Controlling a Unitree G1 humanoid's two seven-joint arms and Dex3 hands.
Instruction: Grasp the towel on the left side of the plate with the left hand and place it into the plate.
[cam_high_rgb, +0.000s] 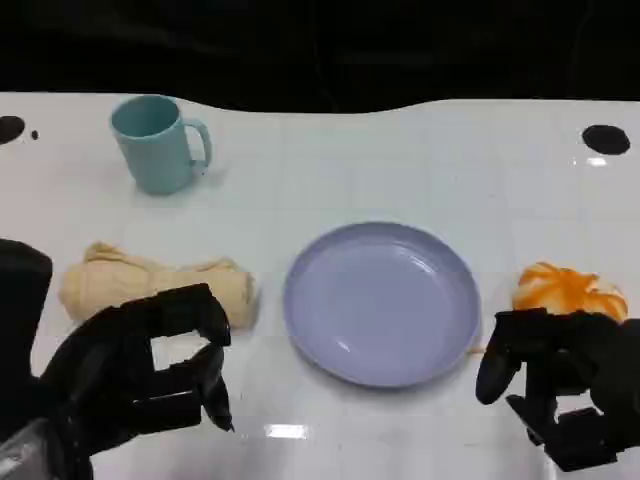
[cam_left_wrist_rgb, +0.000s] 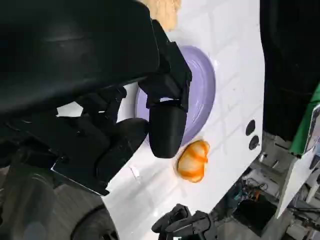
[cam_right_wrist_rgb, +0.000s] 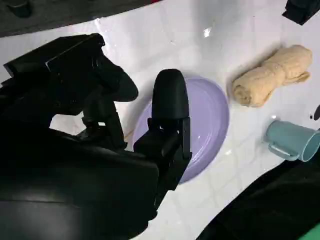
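Observation:
A rolled beige towel lies on the white table, left of the lavender plate. The plate has nothing in it. My left hand hovers just in front of the towel, toward the table's near edge. Its fingers are closed and hold nothing, and they hide part of the towel's near side. A corner of the towel shows past the hand in the left wrist view. My right hand waits at the plate's right, near the front edge, also holding nothing.
A teal cup stands at the back left, behind the towel. An orange-and-white round object lies right of the plate, just beyond my right hand. Black dots mark the table's far corners.

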